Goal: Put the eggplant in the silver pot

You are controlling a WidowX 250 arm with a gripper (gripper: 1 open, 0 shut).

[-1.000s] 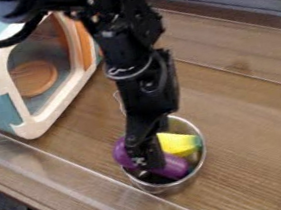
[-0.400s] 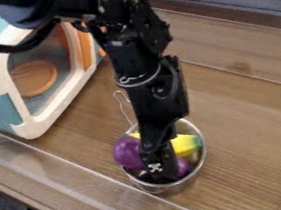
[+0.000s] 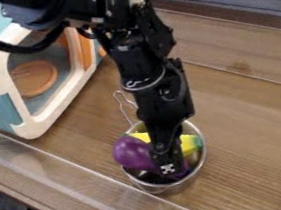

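- The eggplant (image 3: 132, 153), a glossy purple toy, lay inside the silver pot (image 3: 186, 173), pressed toward the pot's left wall, with its rounded left end and a bit of its narrow right end showing past the arm.
- A yellow toy (image 3: 188, 146) sat in the same pot just right of the eggplant, its pale upper edge also showing at the pot's far side; whether the two toys touched could not be told.
- The gripper (image 3: 167, 163) pointed steeply down into the pot, its black tip low between the purple and yellow toys.
- Whether its fingers stood apart, together or clamped on the eggplant could not be told, because the dark hand hid them inside the pot.
- The pot stood on the wooden table (image 3: 241, 80) near the front edge, its shiny rim visible on the right and near sides, and a thin wire handle (image 3: 123, 104) rose from its far-left side beside the arm.
- The black robot arm (image 3: 135, 52) reached in from the upper left and came down almost straight over the pot, covering its middle.
- A teal-and-white toy microwave (image 3: 24, 81) stood well apart to the left and farther back, its orange interior facing the arm.
- A clear raised lip (image 3: 62, 186) ran along the table's near-left edge, just beside the pot.
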